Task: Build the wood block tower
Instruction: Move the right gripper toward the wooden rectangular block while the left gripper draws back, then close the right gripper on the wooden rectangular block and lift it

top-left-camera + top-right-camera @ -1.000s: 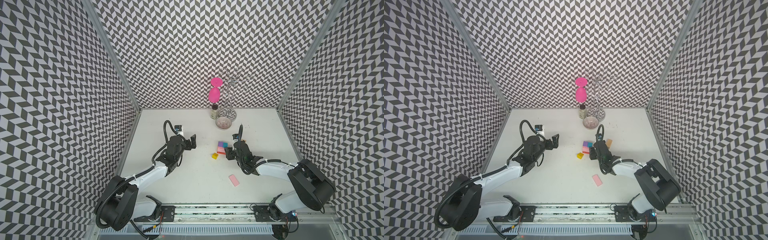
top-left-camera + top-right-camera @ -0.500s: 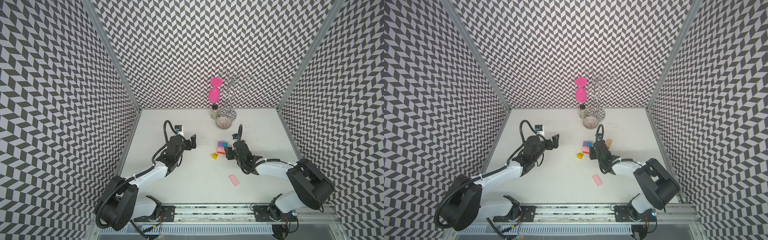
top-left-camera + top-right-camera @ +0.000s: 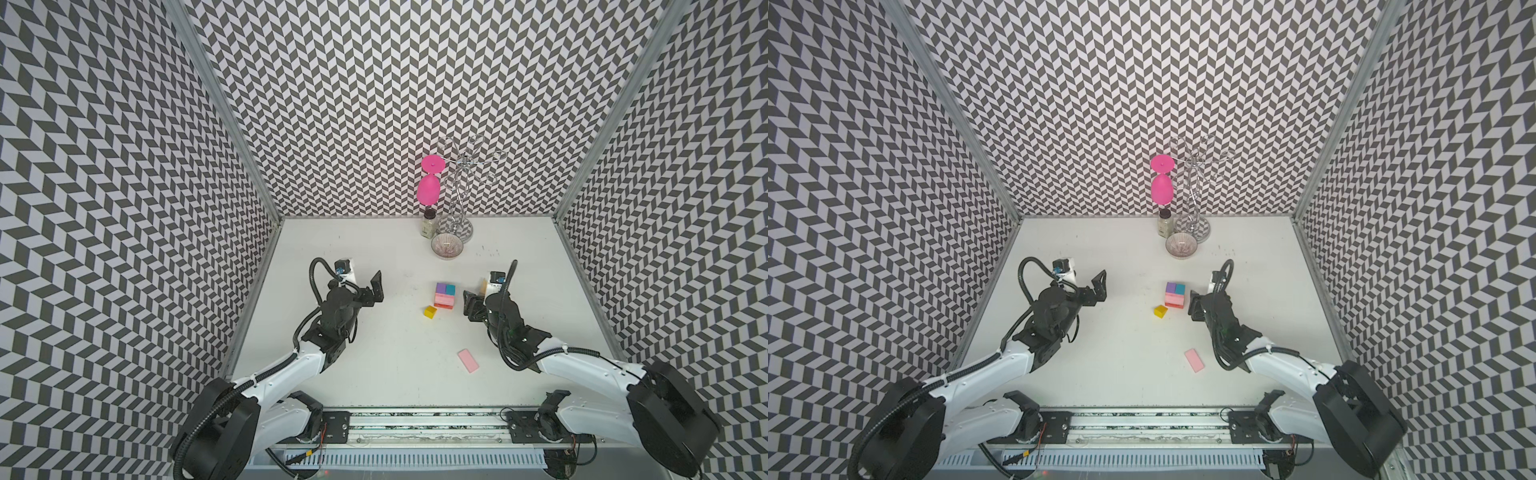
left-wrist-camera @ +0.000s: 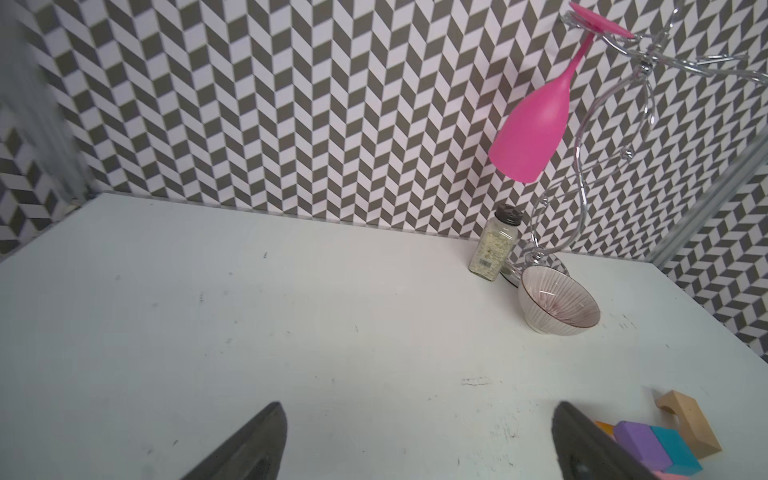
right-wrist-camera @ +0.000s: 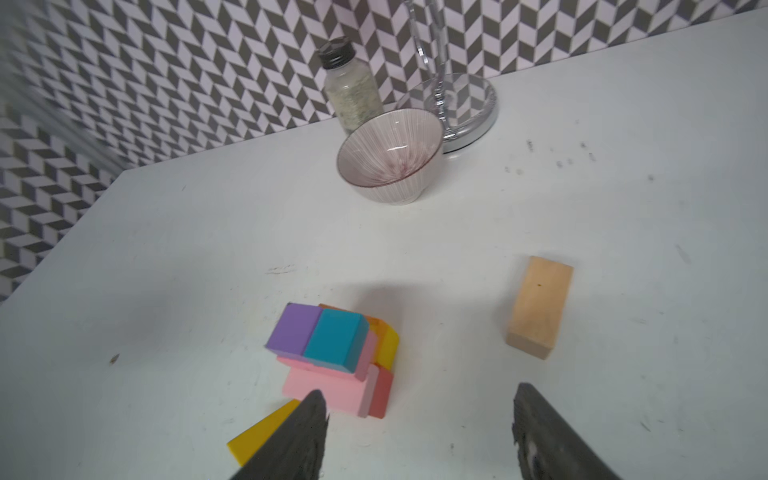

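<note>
Right gripper (image 5: 419, 392) stands open and empty beside the wood block tower (image 5: 336, 345); left gripper (image 4: 417, 405) gapes wide, holding nothing.

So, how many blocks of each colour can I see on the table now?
pink blocks: 3
yellow blocks: 2
orange block: 1
red block: 1
purple block: 1
teal block: 1
wood block: 1
Total: 10
</note>
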Tool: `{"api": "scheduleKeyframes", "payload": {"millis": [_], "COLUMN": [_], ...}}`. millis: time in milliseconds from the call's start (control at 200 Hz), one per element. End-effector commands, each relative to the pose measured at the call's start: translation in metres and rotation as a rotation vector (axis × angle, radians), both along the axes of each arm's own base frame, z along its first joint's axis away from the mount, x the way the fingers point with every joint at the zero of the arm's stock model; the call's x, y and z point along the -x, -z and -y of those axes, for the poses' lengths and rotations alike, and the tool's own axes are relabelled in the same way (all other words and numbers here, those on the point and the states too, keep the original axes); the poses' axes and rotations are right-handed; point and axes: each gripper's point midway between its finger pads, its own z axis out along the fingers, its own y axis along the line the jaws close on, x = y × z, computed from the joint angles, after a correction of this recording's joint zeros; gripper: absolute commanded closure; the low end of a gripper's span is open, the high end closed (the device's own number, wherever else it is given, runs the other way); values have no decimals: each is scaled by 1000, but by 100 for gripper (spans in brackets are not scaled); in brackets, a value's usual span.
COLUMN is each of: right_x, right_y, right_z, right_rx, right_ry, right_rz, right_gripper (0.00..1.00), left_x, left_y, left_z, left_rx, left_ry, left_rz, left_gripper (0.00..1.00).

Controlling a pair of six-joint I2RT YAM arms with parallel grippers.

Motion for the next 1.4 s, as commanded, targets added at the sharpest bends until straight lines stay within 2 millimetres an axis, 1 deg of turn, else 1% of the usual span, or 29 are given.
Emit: {"api": "scheduleKeyframes", "payload": {"millis": [0, 25, 100, 170, 275, 336, 386, 461, 511, 551, 626, 676, 801, 1002, 1107, 1242, 1332, 1397], "right_x": [-8, -11, -20, -32, -50, -61, -66, -72, -76, -79, -84, -85, -85, -87, -89, -92, -93, -93], "right_y": [-7, -6, -1, 6, 18, 25, 31, 40, 45, 51, 61, 65, 75, 82, 84, 86, 87, 87], "right_z": [39, 44, 55, 59, 62, 57, 54, 55, 56, 55, 53, 52, 46, 46, 46, 47, 46, 46], "right_rx": [-47, -47, -30, 1, 46, 60, 72, 90, 95, 92, 93, 93, 82, 97, 111, 126, 130, 132], "right_ry": [181, 198, 244, 265, 280, 253, 236, 242, 241, 228, 203, 197, 172, 173, 173, 176, 173, 172], "right_rz": [35, 29, 1, -42, -116, -158, -203, -258, -271, -286, -323, -338, -359, -372, -383, -395, -398, -400], "right_gripper": [29, 28, 21, 21, 21, 21, 21, 22, 22, 23, 29, 30, 32, 35, 40, 42, 46, 47], "left_x": [1, 2, 3, 3, 2, 6, 8, 10, 11, 12, 17, 23, 25, 23, 23, 22, 21, 22], "left_y": [6, 11, 26, 37, 38, 38, 37, 36, 36, 34, 27, 25, 25, 26, 27, 27, 27, 28], "left_z": [-39, -45, -63, -77, -79, -82, -82, -83, -79, -71, -48, -34, -19, -18, -18, -17, -17, -16], "left_rx": [-3, -2, 14, 52, 64, 77, 83, 87, 87, 80, 58, 41, 7, -7, -8, -9, -11, -13], "left_ry": [-161, -180, -235, -277, -275, -285, -284, -283, -259, -208, -58, 26, 92, 85, 82, 82, 82, 86], "left_rz": [50, 44, 26, 12, -1, 20, 33, 36, 43, 55, 94, 122, 136, 125, 122, 120, 119, 117], "left_gripper": [0, 0, 0, 0, 0, 0, 0, 0, 0, 0, 0, 0, 0, 0, 0, 0, 0, 0]}}
